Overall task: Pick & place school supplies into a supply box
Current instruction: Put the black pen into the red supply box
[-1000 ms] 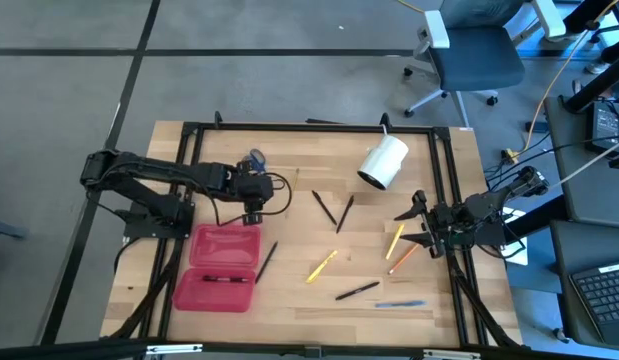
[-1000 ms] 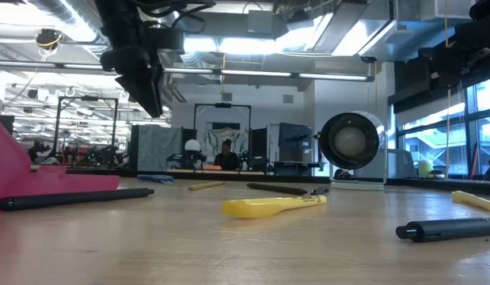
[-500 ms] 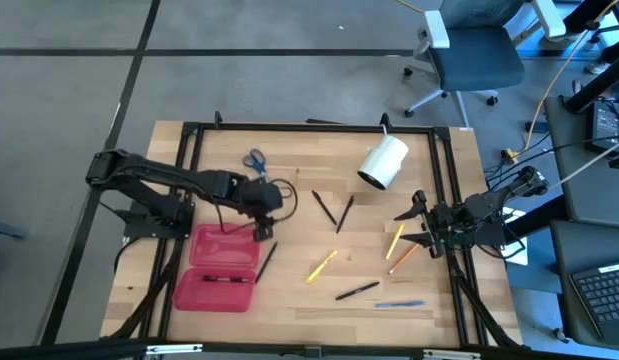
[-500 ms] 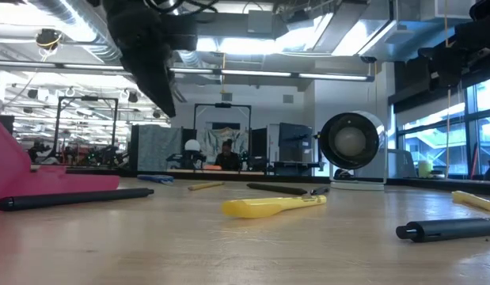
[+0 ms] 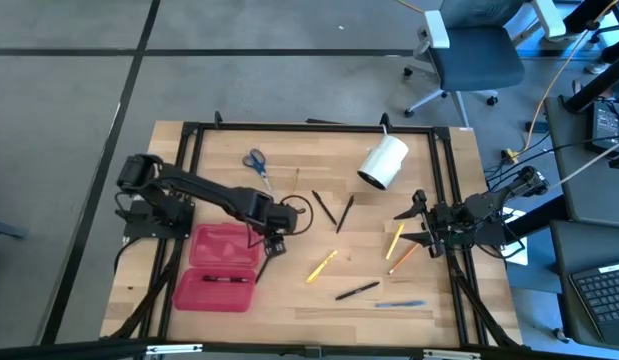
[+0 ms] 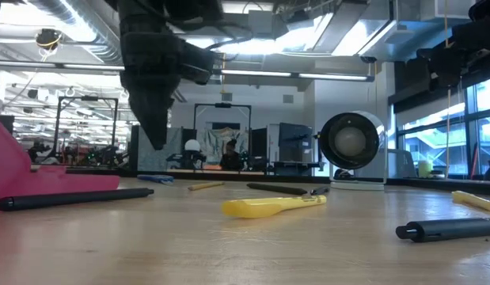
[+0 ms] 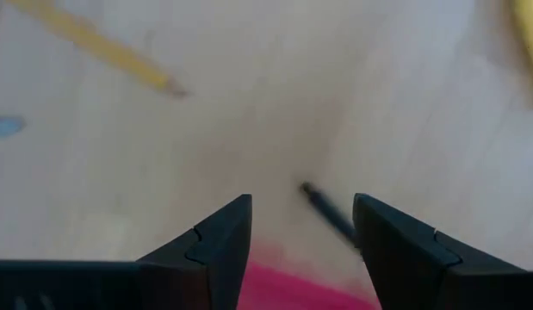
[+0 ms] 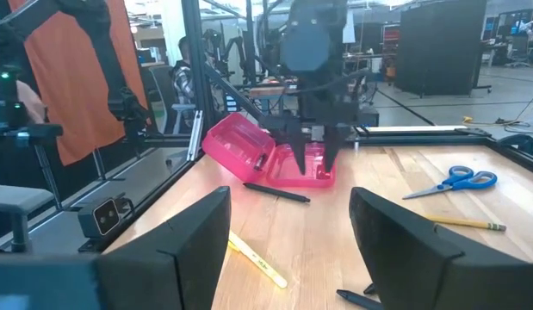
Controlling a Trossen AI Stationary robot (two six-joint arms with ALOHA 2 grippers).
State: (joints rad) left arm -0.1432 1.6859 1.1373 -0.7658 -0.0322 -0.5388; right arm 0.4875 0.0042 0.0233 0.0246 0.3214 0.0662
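My left gripper [image 5: 273, 241] [image 7: 302, 226] is open and hovers just right of the open red supply box [image 5: 221, 266] [image 8: 264, 153], touching nothing. Below it a black pen [image 5: 266, 262] [image 7: 329, 213] lies flat on the table along the box's right side. Another black pen [image 5: 225, 279] lies in the box's near half. Blue-handled scissors [image 5: 256, 163] lie near the far edge. Two black pens [image 5: 332, 210], a yellow pen [image 5: 322, 265], a black pen [image 5: 357, 291], a blue pen [image 5: 400, 303] and yellow and orange pencils [image 5: 398, 248] are scattered to the right. My right gripper [image 5: 408, 228] [image 8: 288, 224] waits open beside the pencils.
A white cylinder [image 5: 384, 162] [image 6: 351, 146] lies on its side near the far right. A black frame rail [image 5: 441, 190] runs round the table top. The low view shows the yellow pen [image 6: 272, 206] and a black pen [image 6: 450, 229] on bare wood in the middle.
My left gripper has swung from beside the scissors, over the box's far edge, toward the near edge and to the right, and has come down a little. It now hangs over the black pen next to the box. The scissors' blades have come into view.
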